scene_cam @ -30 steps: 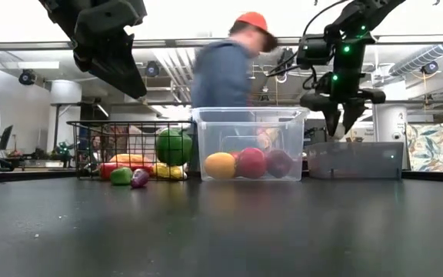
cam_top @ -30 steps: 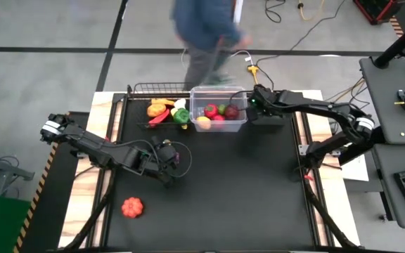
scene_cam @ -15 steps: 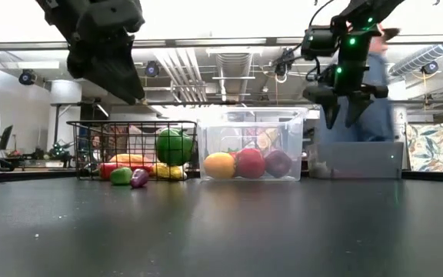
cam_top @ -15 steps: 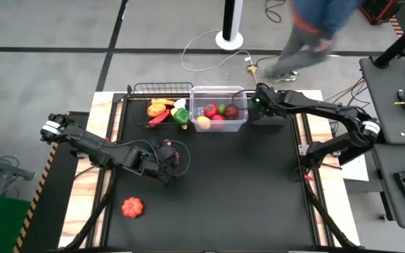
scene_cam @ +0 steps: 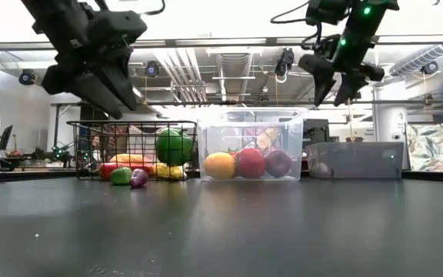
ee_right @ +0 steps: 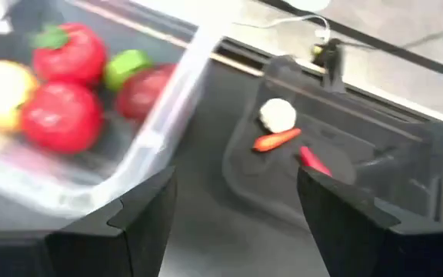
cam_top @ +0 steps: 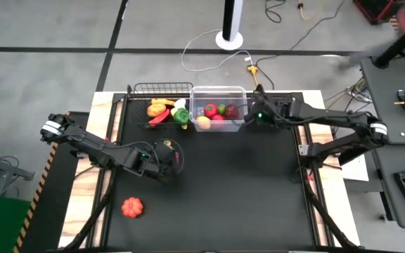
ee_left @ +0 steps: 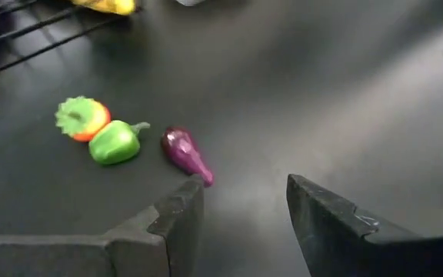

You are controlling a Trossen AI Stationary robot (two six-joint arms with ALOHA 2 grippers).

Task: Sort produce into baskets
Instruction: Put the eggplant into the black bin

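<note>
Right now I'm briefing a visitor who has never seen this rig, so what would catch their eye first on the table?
Probably the bright produce packed at the table's far edge: the black wire basket and, beside it, the clear plastic bin of red, yellow and green pieces. Next, the lone orange pumpkin lying near the front left, far from everything else. Then the two dark arms: the left gripper over mid-table, the right gripper open over the low dark tray beside the bin.

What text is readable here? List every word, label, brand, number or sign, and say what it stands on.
None can be read in any view.
The clear bin, wire basket, dark tray and the produce carry no visible lettering.
Both grippers, left and right, show no markings.
</note>
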